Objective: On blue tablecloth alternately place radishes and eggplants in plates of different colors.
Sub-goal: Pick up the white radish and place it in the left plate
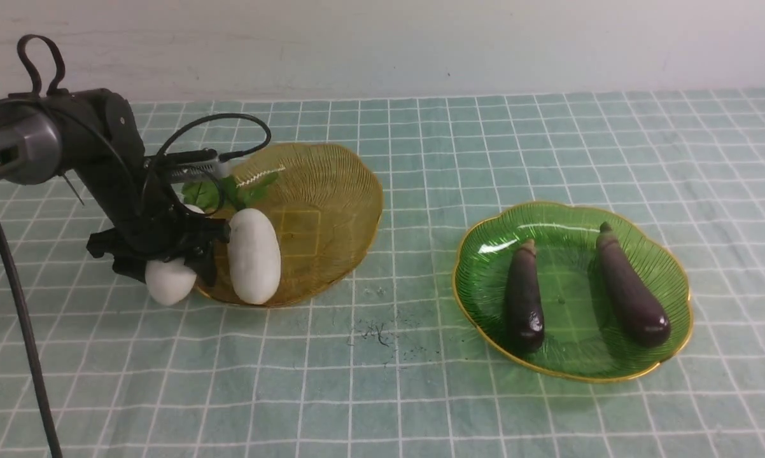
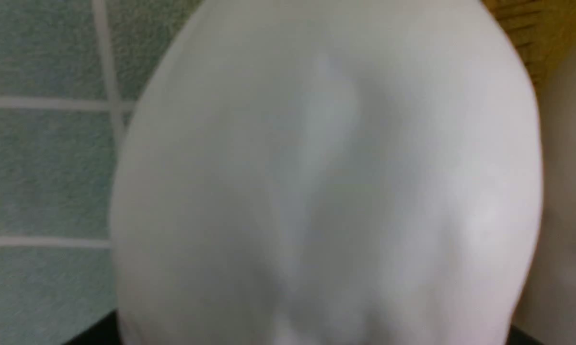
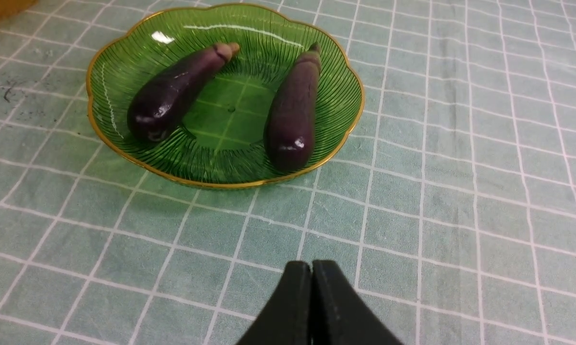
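Observation:
On the blue tablecloth the amber-yellow plate holds one white radish with green leaves. My left gripper is shut on the second radish at the plate's left rim; this radish fills the left wrist view and hides the jaws there. The green plate holds two dark eggplants, also seen in the right wrist view. My right gripper is shut and empty above the cloth, near that plate. It is out of the front view.
Dark smudges mark the cloth between the plates. The left arm's black cable hangs down at the far left. A pale wall bounds the table's back edge.

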